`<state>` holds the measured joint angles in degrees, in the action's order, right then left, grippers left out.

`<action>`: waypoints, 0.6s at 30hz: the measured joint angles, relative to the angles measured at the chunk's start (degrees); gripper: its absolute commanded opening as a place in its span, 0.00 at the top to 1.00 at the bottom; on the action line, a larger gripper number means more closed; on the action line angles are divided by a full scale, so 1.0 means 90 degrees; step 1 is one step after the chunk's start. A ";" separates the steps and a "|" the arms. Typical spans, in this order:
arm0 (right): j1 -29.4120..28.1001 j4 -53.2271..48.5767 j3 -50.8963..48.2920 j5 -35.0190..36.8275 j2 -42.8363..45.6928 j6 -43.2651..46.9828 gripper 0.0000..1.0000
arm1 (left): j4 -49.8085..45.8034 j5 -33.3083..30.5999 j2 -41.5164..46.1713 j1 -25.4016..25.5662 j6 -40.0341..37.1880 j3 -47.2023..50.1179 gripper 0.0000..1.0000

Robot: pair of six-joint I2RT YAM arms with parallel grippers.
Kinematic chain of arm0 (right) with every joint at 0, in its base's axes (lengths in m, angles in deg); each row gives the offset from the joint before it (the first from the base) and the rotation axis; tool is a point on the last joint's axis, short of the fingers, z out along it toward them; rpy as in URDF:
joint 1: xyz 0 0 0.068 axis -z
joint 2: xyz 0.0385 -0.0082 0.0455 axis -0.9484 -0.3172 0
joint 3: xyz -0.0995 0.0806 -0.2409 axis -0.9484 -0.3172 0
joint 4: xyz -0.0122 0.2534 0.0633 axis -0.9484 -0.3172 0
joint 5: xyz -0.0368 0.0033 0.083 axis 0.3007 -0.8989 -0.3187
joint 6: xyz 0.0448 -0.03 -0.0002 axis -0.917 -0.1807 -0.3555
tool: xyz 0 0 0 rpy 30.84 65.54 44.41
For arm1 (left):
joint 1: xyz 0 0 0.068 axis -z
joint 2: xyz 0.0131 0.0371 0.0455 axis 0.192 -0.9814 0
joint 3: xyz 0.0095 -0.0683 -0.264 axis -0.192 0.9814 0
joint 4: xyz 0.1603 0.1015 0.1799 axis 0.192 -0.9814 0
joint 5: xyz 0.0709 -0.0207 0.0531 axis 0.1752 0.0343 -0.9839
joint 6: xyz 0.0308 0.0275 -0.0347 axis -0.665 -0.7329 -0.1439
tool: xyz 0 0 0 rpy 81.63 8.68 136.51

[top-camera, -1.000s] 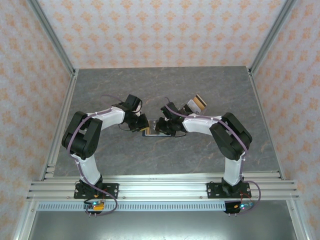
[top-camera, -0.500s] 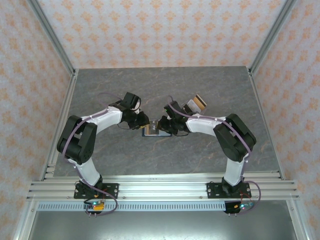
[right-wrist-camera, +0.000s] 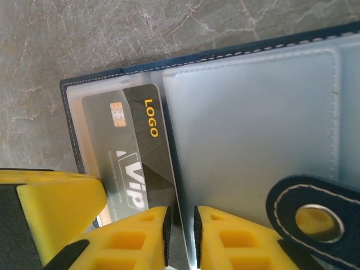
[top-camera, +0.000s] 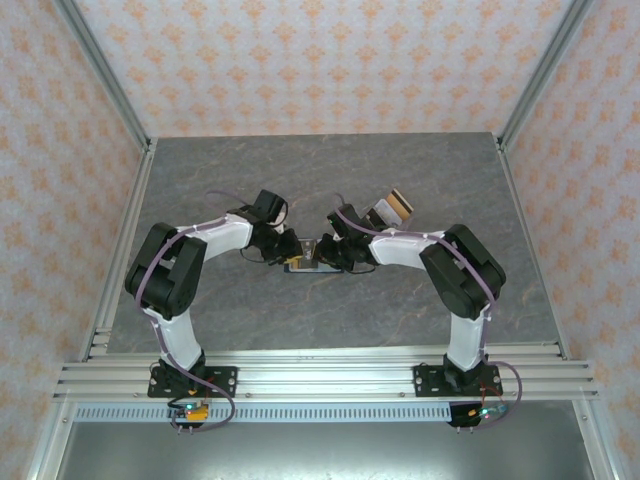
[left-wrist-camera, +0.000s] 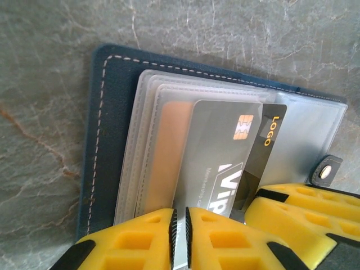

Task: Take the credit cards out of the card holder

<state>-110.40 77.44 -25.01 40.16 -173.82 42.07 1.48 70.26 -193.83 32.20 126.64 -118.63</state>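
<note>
The navy card holder [left-wrist-camera: 109, 112] lies open on the table [top-camera: 330, 180] between both grippers, also seen from above [top-camera: 305, 266]. A black-grey credit card [left-wrist-camera: 225, 146] marked VIP sticks partway out of its clear sleeves. My left gripper [left-wrist-camera: 180, 236] is shut on that card's near edge. An orange-brown card [left-wrist-camera: 169, 152] stays inside a sleeve. My right gripper [right-wrist-camera: 181, 236] is slightly open at the edge of the card holder's clear sleeve [right-wrist-camera: 253, 124], right beside the same credit card [right-wrist-camera: 135, 152]. From above, the left gripper [top-camera: 292, 247] and right gripper [top-camera: 325, 250] nearly touch.
A small stack of cards [top-camera: 392, 207] lies on the table behind the right arm. The holder's closure tab [right-wrist-camera: 315, 219] with its snap sits by the right fingers. Patterned walls and metal posts enclose the table.
The left arm's elbow swung outward and came back. Both grippers stayed at the card holder, with the left one shifted slightly toward the right one.
</note>
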 measured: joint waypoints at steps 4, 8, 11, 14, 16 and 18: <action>0.0029 0.0114 0.0002 -0.0136 -0.0049 0.0000 0.78 | 0.0107 -0.0034 0.0000 0.0000 0.0041 0.0085 0.84; 0.0053 0.0197 0.0002 -0.0257 -0.0080 0.0000 0.78 | 0.0206 -0.0036 0.0005 -0.0005 0.0058 0.0158 0.84; 0.0078 0.0289 0.0002 -0.0359 -0.0121 -0.0002 0.78 | 0.0265 -0.0029 0.0005 -0.0017 0.0092 0.0187 0.84; 0.0119 0.0355 0.0000 -0.0423 -0.0141 0.0000 0.81 | 0.0311 -0.0032 0.0005 -0.0017 0.0114 0.0189 0.84; 0.0138 0.0403 -0.0012 -0.0442 -0.0146 0.0000 0.84 | 0.0325 -0.0034 0.0005 -0.0017 0.0134 0.0189 0.84; 0.0163 0.0430 -0.0029 -0.0447 -0.0146 0.0000 0.87 | 0.0328 -0.0034 0.0005 -0.0017 0.0136 0.0189 0.84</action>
<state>-108.94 81.31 -25.28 36.14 -175.13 42.07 4.43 69.96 -193.79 32.04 127.86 -116.93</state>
